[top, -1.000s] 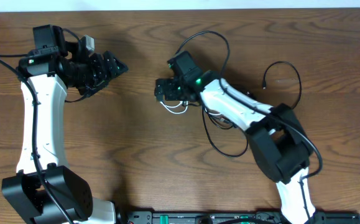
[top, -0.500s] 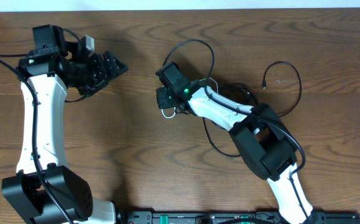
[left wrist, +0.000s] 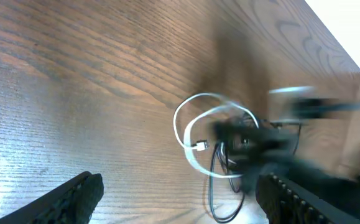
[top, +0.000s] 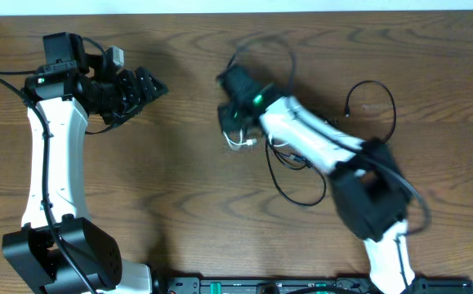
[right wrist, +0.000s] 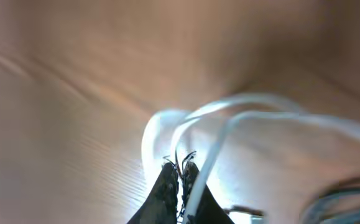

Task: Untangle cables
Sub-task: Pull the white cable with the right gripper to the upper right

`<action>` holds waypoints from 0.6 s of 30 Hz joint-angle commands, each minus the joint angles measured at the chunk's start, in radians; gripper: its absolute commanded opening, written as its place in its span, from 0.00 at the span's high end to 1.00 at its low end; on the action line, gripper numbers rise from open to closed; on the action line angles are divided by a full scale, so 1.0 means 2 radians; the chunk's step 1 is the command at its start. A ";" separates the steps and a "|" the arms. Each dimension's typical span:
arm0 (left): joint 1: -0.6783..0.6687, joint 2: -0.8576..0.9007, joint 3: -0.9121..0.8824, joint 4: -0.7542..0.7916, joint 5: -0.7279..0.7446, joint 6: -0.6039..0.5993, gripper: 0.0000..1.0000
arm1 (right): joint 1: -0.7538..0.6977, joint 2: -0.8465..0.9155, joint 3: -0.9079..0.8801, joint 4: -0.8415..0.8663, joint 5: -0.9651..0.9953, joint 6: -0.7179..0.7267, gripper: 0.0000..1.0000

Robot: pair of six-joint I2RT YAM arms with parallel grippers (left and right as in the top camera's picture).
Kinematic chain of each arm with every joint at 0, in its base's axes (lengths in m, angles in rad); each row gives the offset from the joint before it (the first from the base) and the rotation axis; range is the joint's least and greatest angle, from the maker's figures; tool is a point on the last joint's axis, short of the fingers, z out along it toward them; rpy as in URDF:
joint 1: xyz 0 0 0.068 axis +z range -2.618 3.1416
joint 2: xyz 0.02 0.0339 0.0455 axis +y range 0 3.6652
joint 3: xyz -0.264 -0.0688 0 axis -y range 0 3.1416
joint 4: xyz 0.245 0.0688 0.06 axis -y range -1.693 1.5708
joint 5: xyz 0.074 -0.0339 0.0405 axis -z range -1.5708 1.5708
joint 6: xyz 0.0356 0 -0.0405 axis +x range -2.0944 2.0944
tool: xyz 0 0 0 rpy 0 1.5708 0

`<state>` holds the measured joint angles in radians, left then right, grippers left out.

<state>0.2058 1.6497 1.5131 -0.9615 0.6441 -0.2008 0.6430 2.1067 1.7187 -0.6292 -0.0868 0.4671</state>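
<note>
A short white cable [top: 240, 142] hangs looped from my right gripper near the middle of the table, against a tangle of thin black cables [top: 290, 193]. Another black cable [top: 390, 104] arcs off to the right. My right gripper [top: 234, 129], blurred by motion, sits right over the white loop. In the right wrist view its fingers [right wrist: 167, 186] are pressed together and the white cable [right wrist: 212, 155] runs down into the seam between them. My left gripper [top: 159, 86] hangs open at the upper left, well away. In the left wrist view the white loop [left wrist: 181, 127] lies ahead of its spread fingers [left wrist: 74, 196].
The table [top: 179, 204] is brown wood. The robot's base rail [top: 301, 286] runs along the near edge. Thicker black arm wires [top: 261, 49] loop above the right wrist.
The right gripper closed over the white loop, swung left, then back right, and the white cable shifted with it. The left arm has stayed still.
</note>
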 commanded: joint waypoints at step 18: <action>0.000 -0.005 0.001 0.001 -0.005 0.013 0.16 | -0.417 -0.175 0.087 0.002 0.025 -0.055 0.99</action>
<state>0.2058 1.6497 1.5131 -0.9611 0.6441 -0.2008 -0.1108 1.7603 1.8671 -0.6189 -0.0441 0.3771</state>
